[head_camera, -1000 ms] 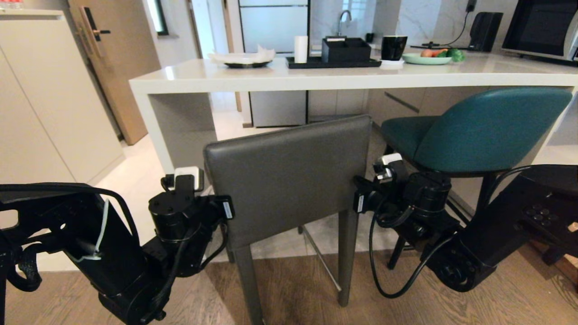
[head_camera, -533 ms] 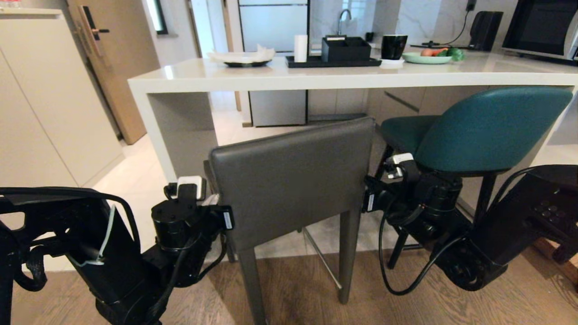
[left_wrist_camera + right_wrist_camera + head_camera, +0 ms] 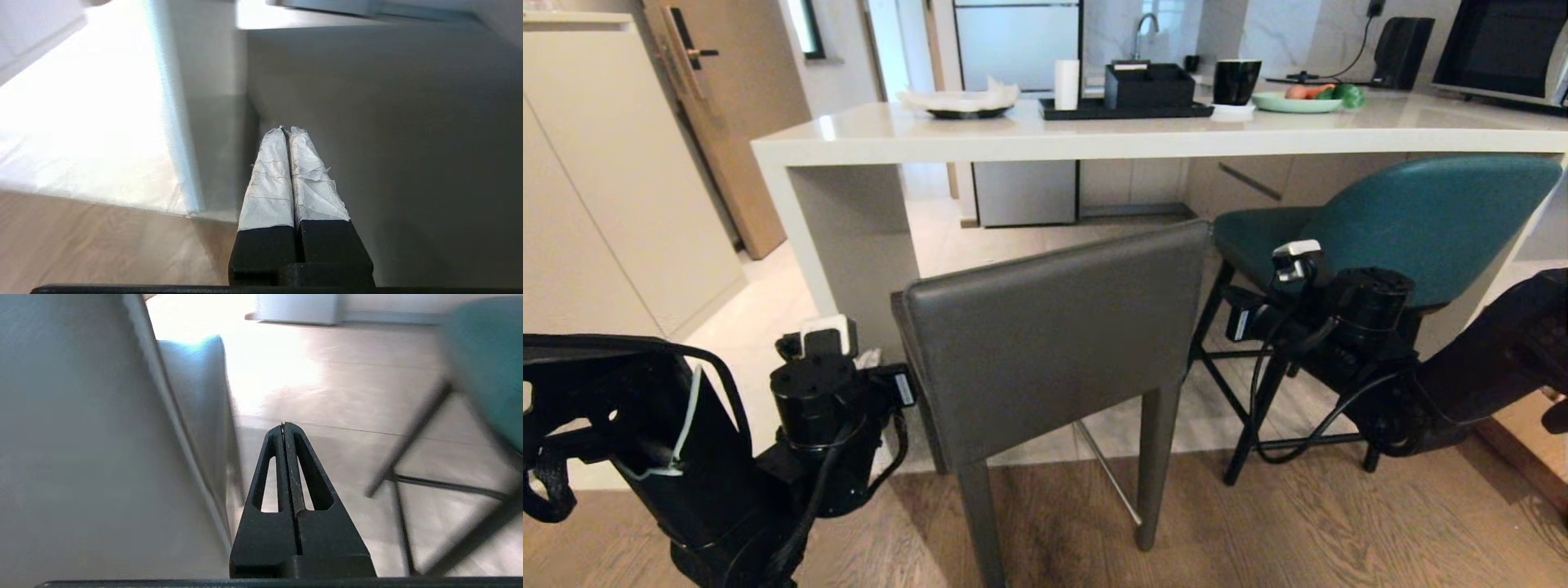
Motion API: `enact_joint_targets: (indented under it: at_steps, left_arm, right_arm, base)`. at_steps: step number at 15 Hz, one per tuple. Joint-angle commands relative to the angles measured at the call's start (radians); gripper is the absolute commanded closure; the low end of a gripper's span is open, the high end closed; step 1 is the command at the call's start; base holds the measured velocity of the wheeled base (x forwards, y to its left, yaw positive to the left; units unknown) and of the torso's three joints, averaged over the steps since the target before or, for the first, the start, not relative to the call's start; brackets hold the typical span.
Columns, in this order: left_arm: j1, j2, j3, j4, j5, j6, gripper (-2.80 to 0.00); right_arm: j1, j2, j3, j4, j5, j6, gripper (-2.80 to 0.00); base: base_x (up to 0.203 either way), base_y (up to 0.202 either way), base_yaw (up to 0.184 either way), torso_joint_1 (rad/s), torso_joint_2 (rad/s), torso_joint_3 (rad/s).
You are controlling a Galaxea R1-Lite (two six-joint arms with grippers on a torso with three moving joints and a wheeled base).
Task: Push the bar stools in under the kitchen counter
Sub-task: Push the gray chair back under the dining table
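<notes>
You are facing a kitchen with a wood-plank floor [image 3: 1339, 531] that gives way to pale tile under the long white glossy kitchen counter [image 3: 1094, 139], whose slab end panel stands to the left.

The grey leather bar stool with the low rectangular back and straight dark legs [image 3: 1054, 343] stands directly in front of you, its back towards you and its seat not yet under the slab. The teal bar stool with the curved back and thin black legs [image 3: 1405, 229] sits to its right, closer to the counter edge but, by the look of it, not fully in either.

The step in hand reads as the push on the grey stool.

Your left gripper [image 3: 288, 134] is beside the stool's left edge, its taped fingers pressed together and holding nothing; whether they touch the leather cannot be told. Your right gripper [image 3: 284, 426] is likewise closed and empty, in the gap between the two stools, apart from the grey back.

For the next move, bring both closed grippers squarely against the grey back and drive forward evenly, so the stool does not twist towards the end panel.
</notes>
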Motion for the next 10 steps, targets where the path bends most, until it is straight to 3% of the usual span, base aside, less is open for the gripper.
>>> enact_joint_targets:
  at_steps: [1,5,10]
  left_arm:
    - [-0.012,-0.029,0.018,-0.009,0.002,-0.012,0.0]
    - [-0.074,-0.042,0.048,-0.003,0.063,-0.058,0.0]
    - [-0.08,0.005,-0.002,-0.002,0.064,-0.06,0.0]
  right_arm:
    - [-0.005,0.029,-0.091,0.067,0.095,0.001,0.0]
    - [0.009,0.112,-0.246,0.169,0.155,0.003,0.0]
    - [0.031,0.103,-0.232,0.171,0.179,0.004,0.0]
  base:
    - [0.0,0.0,0.0,0.0,0.0,0.0]
    - [0.0,0.0,0.0,0.0,0.0,0.0]
    - [0.0,0.0,0.0,0.0,0.0,0.0]
